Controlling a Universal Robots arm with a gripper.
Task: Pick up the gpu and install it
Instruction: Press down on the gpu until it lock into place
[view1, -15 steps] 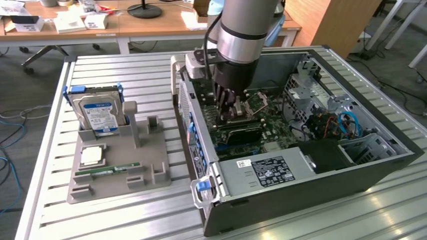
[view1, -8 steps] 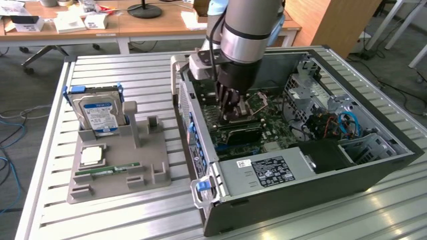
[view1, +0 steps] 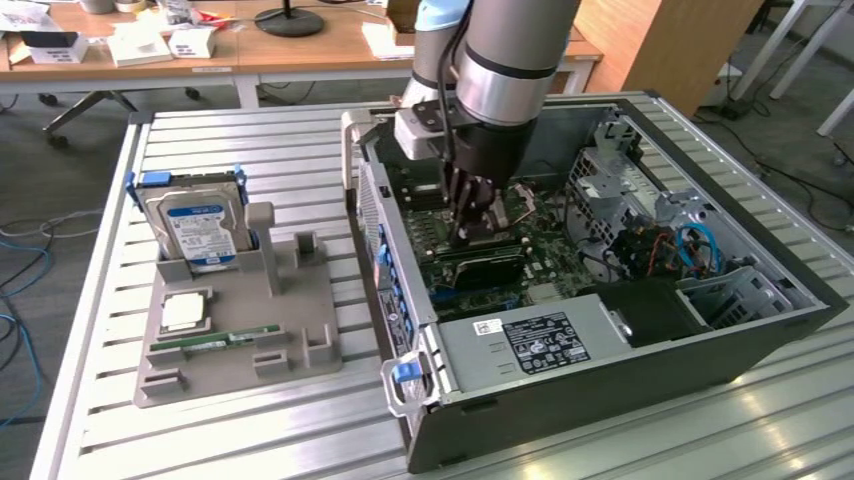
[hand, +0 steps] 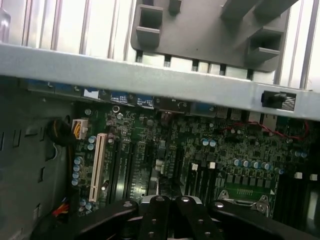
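Exterior view: my pincer (view1: 478, 232) reaches down into the open case (view1: 747, 335), low over the motherboard (view1: 534, 262). Its fingers are closed tight, and I cannot tell whether anything is pinched between them. A dark flat card, likely the gpu (view1: 470, 270), lies just below my fingertips on the board. Left of the case on the slatted table (view1: 240, 440) sits a grey holder (view1: 240, 330) with a hard drive (view1: 198, 228) standing upright, a CPU (view1: 184, 310) and a RAM stick (view1: 214, 340). Wrist view shows my closed fingers (hand: 160, 215) just above the slots (hand: 97, 165).
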